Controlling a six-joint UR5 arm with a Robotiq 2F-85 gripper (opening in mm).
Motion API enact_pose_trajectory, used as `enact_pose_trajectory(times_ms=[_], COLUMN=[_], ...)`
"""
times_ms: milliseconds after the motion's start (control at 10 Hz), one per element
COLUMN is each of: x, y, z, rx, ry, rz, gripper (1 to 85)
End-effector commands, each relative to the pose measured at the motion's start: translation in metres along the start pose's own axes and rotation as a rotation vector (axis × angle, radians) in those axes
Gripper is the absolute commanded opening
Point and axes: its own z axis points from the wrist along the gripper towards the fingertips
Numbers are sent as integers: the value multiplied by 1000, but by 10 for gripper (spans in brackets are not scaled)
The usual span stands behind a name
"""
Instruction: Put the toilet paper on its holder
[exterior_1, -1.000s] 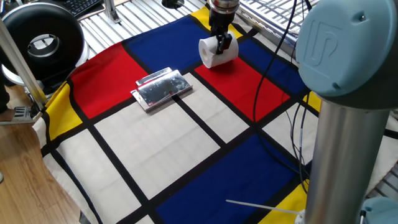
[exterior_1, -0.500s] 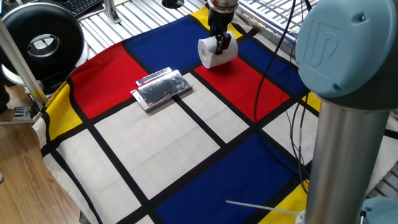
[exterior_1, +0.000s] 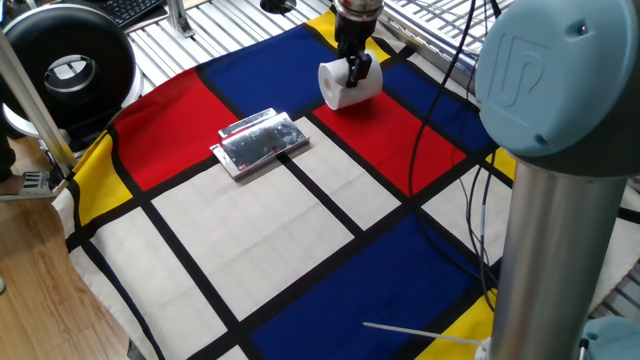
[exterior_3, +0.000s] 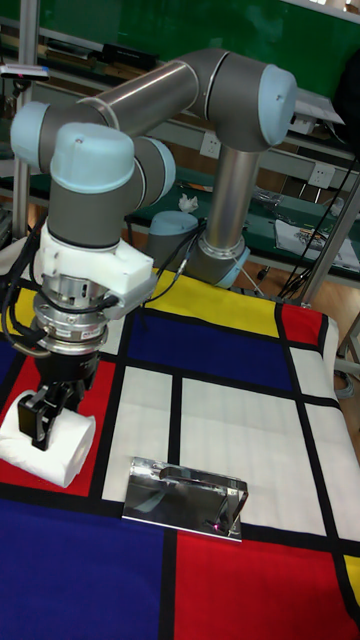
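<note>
The toilet paper (exterior_1: 342, 93) is a white roll lying on its side on the red patch at the back of the cloth, also seen in the tall fixed view (exterior_3: 72, 448). My gripper (exterior_1: 353, 70) comes straight down onto it, its dark fingers closed on the roll's upper part (exterior_3: 42, 420). The holder (exterior_1: 260, 143), a shiny silver plate, lies flat to the left of the roll, about one roll-length away; in the tall fixed view the holder (exterior_3: 185, 495) sits to the roll's right. The contact under the roll is hidden.
A big black round device (exterior_1: 68, 72) stands at the back left, off the cloth. The arm's grey column (exterior_1: 560, 210) fills the right side. A black cable (exterior_1: 420, 130) hangs over the red patch. A thin white rod (exterior_1: 420, 333) lies at the front right.
The gripper and the roll have stayed where they were; the holder has not moved.
</note>
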Motion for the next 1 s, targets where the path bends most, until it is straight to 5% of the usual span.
enact_pose_trajectory(times_ms=[0,400,600,900], x=[-6,-13,-7,-2], y=[3,2,-7,-6], z=[-10,-10,-10,-10], rx=[-4,1,34,29], ry=[-11,-39,-14,6], rz=[31,45,23,8], gripper=[10,10,10,10])
